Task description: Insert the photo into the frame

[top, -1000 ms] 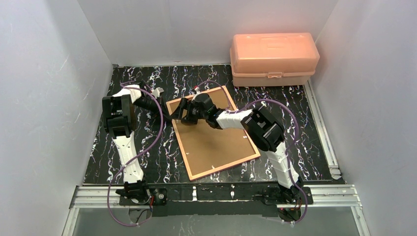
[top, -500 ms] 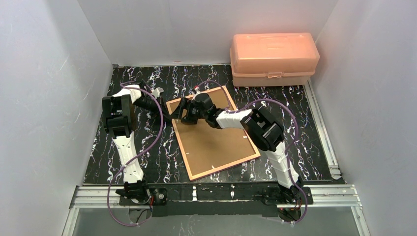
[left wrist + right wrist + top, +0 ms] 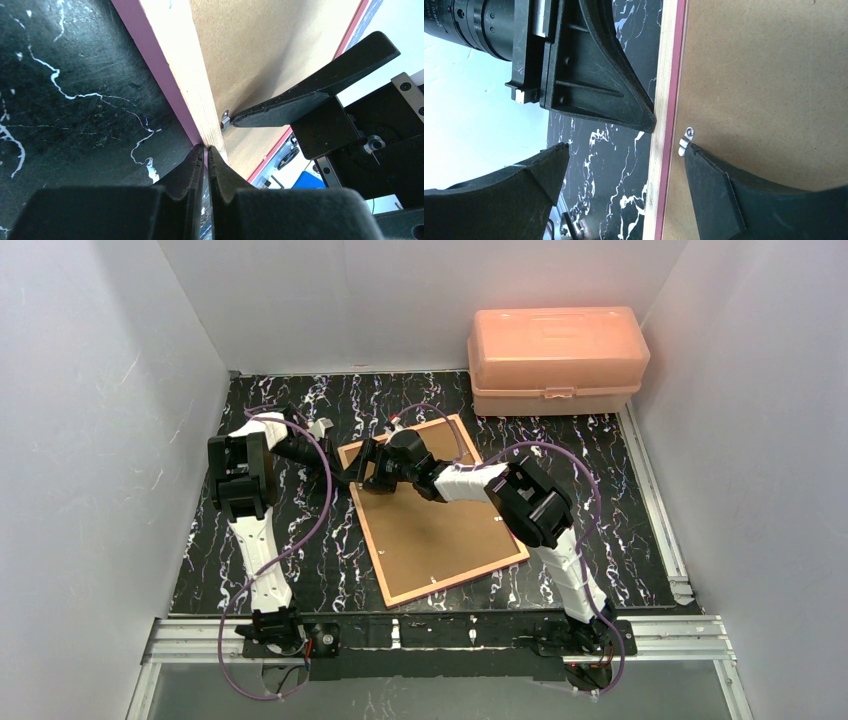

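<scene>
- Tan back of frame [image 3: 460, 581] faced up, flat mid-table [image 3: 625, 530], brown board [image 3: 440, 525] seated inside it.
- Photo not visible; maybe under the board, couldn't tell.
- Right gripper [image 3: 626, 149] was spread wide across frame's left edge, one finger [image 3: 724, 195] at metal tab [image 3: 685, 140].
- Left gripper [image 3: 205, 150] was pressed together, tips on the pink rim, pinching nothing visible.
- Likely step: working the tab. Next: swivel it by fingertip while left braces the frame.
- Peach box [image 3: 555, 355] sat far back, close to the frame's back corner.

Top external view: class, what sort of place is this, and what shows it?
Probably a robot test cell: plain white walls box in a black marbled table, with the left arm and right arm bolted to a metal rail at its near edge.
</scene>
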Controlling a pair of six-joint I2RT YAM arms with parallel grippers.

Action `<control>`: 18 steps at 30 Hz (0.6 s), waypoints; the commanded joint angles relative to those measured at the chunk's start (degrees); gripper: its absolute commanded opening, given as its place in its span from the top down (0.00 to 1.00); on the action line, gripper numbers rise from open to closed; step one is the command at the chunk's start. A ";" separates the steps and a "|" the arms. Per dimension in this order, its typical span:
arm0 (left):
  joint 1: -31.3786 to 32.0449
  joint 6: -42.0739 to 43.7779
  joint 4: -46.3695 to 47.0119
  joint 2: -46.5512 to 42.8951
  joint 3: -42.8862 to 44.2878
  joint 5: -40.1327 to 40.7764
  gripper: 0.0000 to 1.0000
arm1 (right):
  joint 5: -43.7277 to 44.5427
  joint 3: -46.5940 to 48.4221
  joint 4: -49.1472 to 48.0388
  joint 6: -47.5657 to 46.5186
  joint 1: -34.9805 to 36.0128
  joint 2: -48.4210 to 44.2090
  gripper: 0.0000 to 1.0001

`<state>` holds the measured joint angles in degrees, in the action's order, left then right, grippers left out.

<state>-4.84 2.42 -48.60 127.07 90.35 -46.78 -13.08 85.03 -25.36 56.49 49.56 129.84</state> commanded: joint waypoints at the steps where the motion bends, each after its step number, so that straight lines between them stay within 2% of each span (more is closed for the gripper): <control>1: 1.17 1.46 -0.44 -0.94 -1.62 1.70 0.96 | 2.08 1.88 1.70 0.14 0.40 1.72 0.07; 18: 1.10 1.72 -0.44 -0.91 -1.68 1.65 0.96 | 6.87 -1.75 3.94 1.92 2.34 -0.98 0.08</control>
<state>-4.84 2.57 -48.60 127.07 90.35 -46.81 -9.30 85.19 -25.54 58.57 50.50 130.10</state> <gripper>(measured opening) 0.049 0.924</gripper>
